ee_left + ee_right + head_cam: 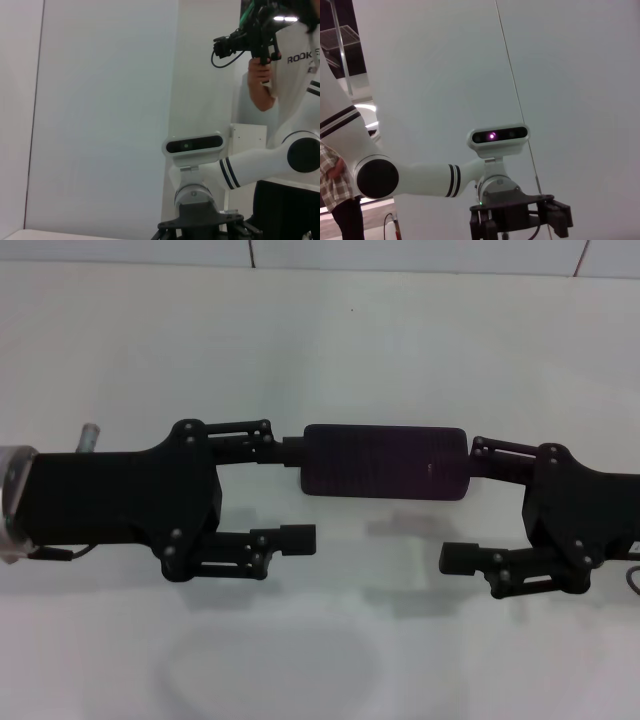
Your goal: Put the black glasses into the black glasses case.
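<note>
Black glasses case (385, 462) is closed and up in the air above the white surface (320, 330), long side running left to right, midway between my two arms in the head view. I cannot see the black glasses anywhere; with the lid shut I cannot tell whether they are inside.

My left gripper (300, 492) comes in from the left with its jaws spread wide. Its farther finger (268, 448) reaches the case's left end and looks to be touching it; the nearer finger (285, 538) hangs in front of the case, apart from it, gripping nothing.

My right gripper (462, 508) mirrors this from the right, jaws also wide open. Its farther finger (495, 458) meets the case's right end, seemingly in contact, while the nearer finger (465, 558) sits well in front of the case, over bare surface. Neither gripper is clamped on anything.

Soft shadows of both arms fall on the surface nearer to me. Each wrist view looks across at the opposite arm against a pale wall: the left wrist view also shows a person (295, 75) holding up a camera rig (250, 37).
</note>
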`<act>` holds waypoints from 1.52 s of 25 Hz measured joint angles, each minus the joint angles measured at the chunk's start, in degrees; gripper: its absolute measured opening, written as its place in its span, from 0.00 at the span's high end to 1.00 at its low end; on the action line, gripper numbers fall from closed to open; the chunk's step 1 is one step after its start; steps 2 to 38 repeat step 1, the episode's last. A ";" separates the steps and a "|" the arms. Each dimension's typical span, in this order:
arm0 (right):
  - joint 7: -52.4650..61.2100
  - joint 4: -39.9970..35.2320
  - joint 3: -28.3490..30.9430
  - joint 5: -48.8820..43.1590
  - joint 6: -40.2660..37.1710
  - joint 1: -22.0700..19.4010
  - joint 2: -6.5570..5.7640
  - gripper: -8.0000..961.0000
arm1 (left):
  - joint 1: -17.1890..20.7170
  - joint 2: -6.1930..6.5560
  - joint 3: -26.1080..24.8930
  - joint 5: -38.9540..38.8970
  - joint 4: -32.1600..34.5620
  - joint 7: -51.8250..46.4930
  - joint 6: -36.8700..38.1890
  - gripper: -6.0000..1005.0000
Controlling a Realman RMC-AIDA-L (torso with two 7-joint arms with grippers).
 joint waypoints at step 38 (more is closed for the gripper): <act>-0.01 0.03 0.01 0.01 -0.16 -0.05 0.00 0.11 | 0.11 -0.08 -0.01 0.09 -0.02 0.20 0.00 0.28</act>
